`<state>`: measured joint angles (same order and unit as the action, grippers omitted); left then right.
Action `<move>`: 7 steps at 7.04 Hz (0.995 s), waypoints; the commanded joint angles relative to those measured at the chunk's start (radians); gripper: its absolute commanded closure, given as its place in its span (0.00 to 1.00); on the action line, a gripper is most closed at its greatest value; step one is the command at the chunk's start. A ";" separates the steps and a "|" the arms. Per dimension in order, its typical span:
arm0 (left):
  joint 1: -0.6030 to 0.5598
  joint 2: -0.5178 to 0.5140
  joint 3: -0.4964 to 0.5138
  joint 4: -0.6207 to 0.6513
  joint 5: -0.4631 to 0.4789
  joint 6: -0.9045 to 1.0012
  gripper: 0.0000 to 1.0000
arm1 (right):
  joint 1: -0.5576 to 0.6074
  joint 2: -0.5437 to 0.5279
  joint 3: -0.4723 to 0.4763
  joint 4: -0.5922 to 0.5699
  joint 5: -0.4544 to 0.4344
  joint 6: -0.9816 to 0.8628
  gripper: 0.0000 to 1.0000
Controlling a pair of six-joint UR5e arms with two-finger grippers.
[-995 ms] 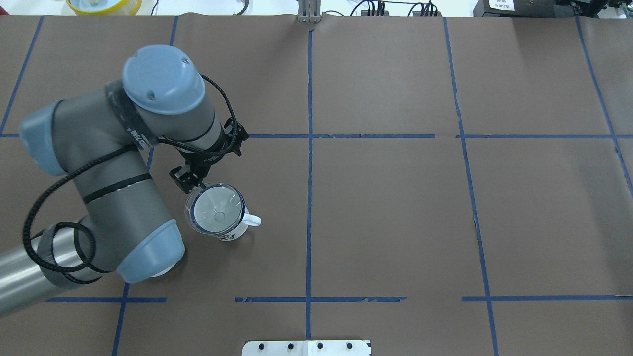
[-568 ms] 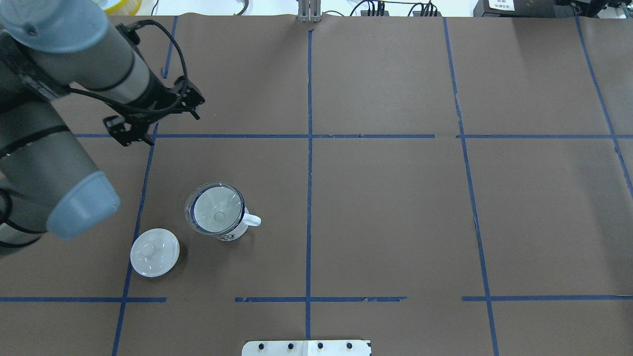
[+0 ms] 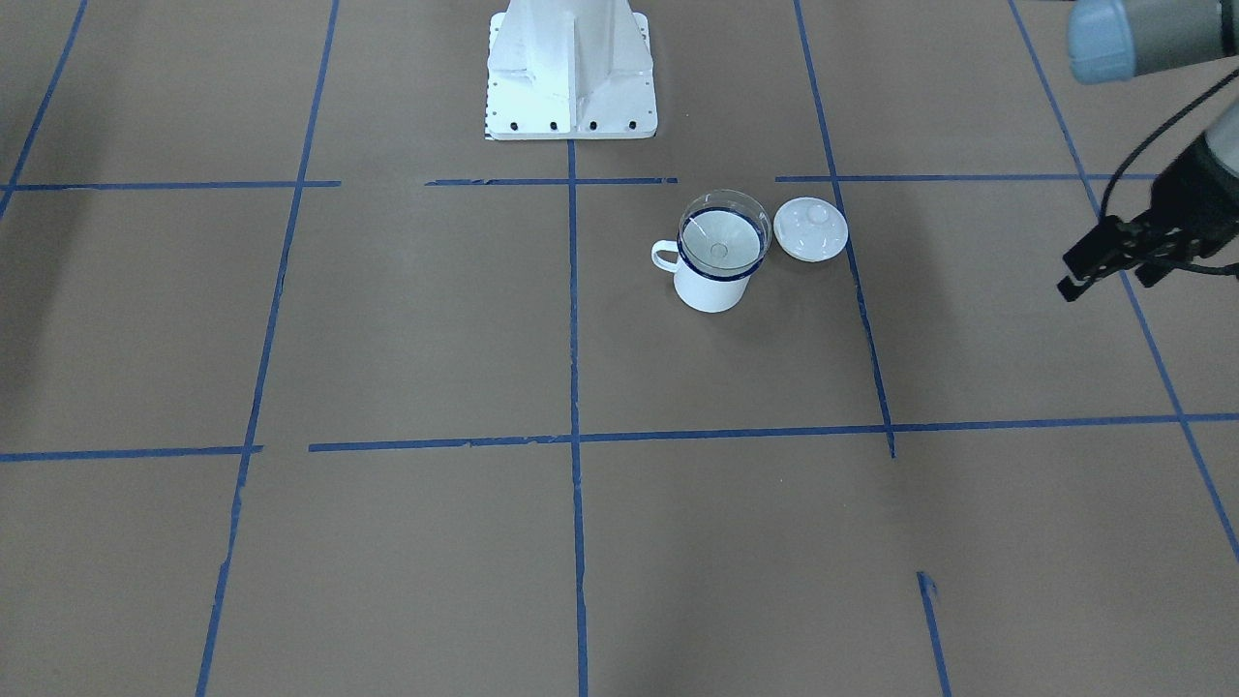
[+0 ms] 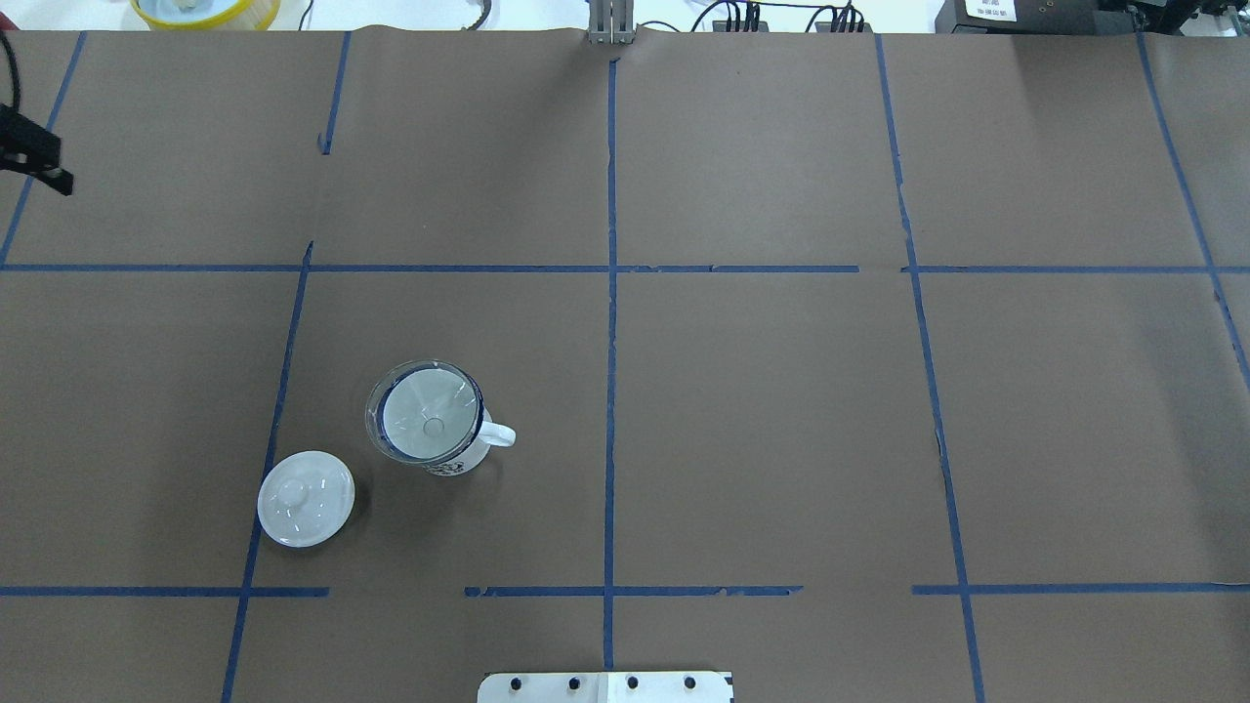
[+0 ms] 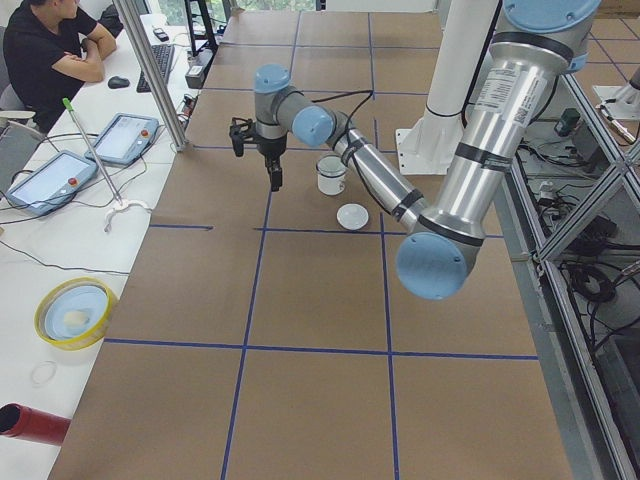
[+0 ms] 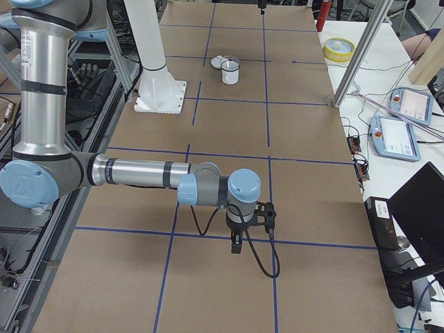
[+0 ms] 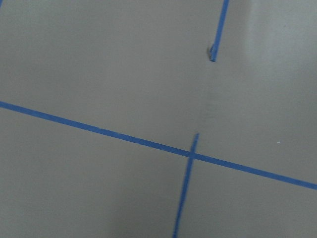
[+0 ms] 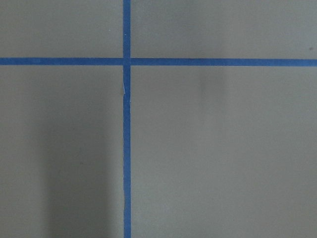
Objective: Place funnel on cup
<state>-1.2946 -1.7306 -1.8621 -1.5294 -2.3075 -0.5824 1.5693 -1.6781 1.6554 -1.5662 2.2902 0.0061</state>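
Note:
The clear funnel sits in the mouth of the white mug with the dark blue rim, stem down, in the left half of the table. The funnel and the mug show the same way in the front view. My left gripper is open, empty and far off to the side of the mug; only its tip shows at the left edge of the overhead view. My right gripper hangs over bare table at the other end, far from the mug. It is open.
A white round knobbed lid lies on the table just beside the mug. The white robot base plate stands behind the mug. A yellow bowl sits beyond the table's far edge. A person sits at the side desk.
My left arm has pulled away from the mug, up and out to the far left. The funnel stays on the mug. The white lid, hidden by the arm before, now shows.

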 commanded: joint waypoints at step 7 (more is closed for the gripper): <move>-0.337 0.121 0.288 -0.090 -0.030 0.673 0.00 | 0.000 0.000 0.000 0.000 0.000 0.000 0.00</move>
<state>-1.5980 -1.6086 -1.5761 -1.6248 -2.3369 0.0888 1.5693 -1.6782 1.6561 -1.5662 2.2902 0.0061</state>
